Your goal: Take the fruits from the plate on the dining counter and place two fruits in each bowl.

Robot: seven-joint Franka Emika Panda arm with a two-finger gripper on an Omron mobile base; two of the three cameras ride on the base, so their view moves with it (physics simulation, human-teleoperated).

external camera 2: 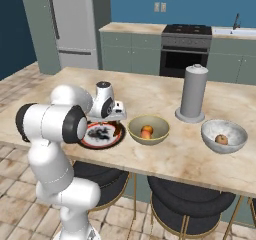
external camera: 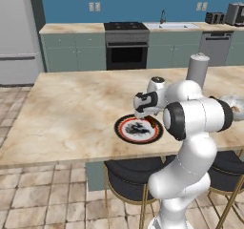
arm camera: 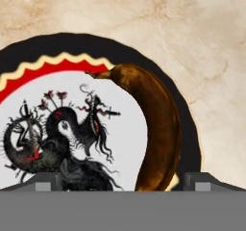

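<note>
**Fourth fruit: gripper poised over the plate, jaws wide**

The plate (external camera 2: pixel 101 139) sat near the dining counter's (external camera 2: pixel 175 155) near edge, towards its left end as the right base view showed it, directly in front of the robot. The gripper (arm camera: pixel 123 179) hung just above it, pointing down, jaws spread as wide as they go and holding nothing. In the hand view a dark brown fruit (arm camera: pixel 161 129), long and curved rather than round, lay along the plate's black rim, between the two finger tips but nearer one of them.

Just beside the plate to the right, along the same edge, the olive-yellow bowl (external camera 2: pixel 148 122) held two fruits. Behind and to the right of it, farther from the edge, stood a tall grey cylinder (external camera 2: pixel 193 93). Near the right end, the white-grey speckled bowl (external camera 2: pixel 224 129) held one peach-pink fruit (external camera 2: pixel 221 139).

With two fruits in the olive-yellow bowl and one in the speckled bowl, the job looked about three-quarters done, and the step in hand was picking up the next fruit. No other fruit showed on the plate, most of which was in plain sight in the left base view.

The next move probably called for centring the jaws across the brown fruit's narrow width, going down until the tips straddled it, closing, then lifting clear of the rim before carrying it right to a bowl.
</note>
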